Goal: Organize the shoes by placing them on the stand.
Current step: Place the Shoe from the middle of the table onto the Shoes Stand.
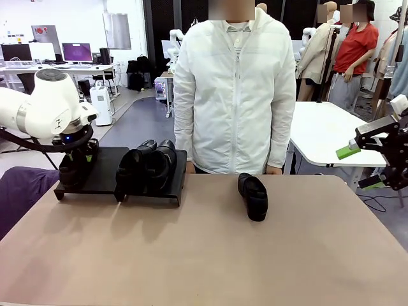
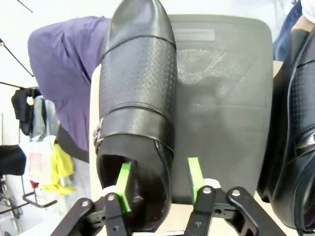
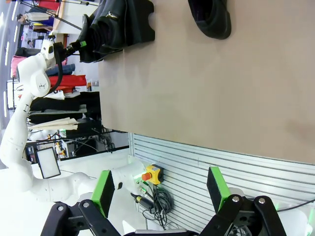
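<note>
Lower centre of left wrist view: left hand point(image 2: 158, 169) open, one green pad point(image 2: 124, 178) inside the heel opening of a shoe point(image 2: 138, 98), the other outside, clear of the leather; shoe flat on the stand point(image 2: 221, 123). Front view, middle left: two more shoes point(image 1: 148, 166) on the stand. Centre right: fourth shoe point(image 1: 254, 196) on the desk point(image 1: 191, 255). Right edge: right hand point(image 1: 360, 169) wide open, empty.

Tan tabletop point(image 1: 191, 255), person point(image 1: 233, 95) in white jacket behind it, purple cloth point(image 1: 19, 188) at left, white table point(image 1: 325, 134) beyond

Left claw point(image 2: 158, 165) points downward with jaws partly parted; right claw point(image 3: 160, 173) hangs raised, jaws wide open.
</note>
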Action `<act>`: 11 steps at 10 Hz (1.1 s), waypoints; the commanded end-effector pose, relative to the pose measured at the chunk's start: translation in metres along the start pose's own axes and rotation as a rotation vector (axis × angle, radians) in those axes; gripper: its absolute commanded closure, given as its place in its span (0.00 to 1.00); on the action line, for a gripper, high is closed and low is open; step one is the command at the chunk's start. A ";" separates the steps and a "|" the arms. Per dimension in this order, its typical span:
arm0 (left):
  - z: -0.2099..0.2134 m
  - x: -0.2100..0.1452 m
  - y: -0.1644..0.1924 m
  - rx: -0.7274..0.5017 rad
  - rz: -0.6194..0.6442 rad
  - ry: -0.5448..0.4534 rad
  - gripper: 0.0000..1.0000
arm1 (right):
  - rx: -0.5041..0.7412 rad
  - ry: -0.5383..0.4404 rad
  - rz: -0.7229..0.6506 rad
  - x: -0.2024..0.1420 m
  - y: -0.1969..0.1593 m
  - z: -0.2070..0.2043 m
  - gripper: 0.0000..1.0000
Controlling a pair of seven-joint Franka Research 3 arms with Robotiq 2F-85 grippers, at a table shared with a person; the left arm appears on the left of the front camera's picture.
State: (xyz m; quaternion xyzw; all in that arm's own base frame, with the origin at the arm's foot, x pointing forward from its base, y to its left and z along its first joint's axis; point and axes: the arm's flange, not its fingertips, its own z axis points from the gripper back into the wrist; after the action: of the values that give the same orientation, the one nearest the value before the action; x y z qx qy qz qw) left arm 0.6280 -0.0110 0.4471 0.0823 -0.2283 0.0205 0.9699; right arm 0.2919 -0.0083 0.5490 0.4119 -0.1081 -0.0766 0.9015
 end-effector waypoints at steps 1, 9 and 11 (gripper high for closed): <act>0.017 -0.012 -0.002 0.012 0.024 -0.044 0.00 | 0.021 0.001 0.023 0.002 -0.001 0.001 0.00; 0.233 -0.170 0.062 -0.679 -0.019 -0.104 0.00 | 0.021 0.001 0.023 0.002 -0.001 0.001 0.00; 0.252 -0.216 0.081 -0.924 0.241 -0.086 0.00 | 0.021 0.001 0.023 0.002 -0.001 0.001 0.00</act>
State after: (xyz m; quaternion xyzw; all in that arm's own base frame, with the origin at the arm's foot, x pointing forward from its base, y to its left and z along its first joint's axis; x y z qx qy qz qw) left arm 0.3350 0.0110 0.5909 -0.3354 -0.2848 -0.0224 0.8977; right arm 0.2920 -0.0081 0.5489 0.4116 -0.1078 -0.0764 0.9018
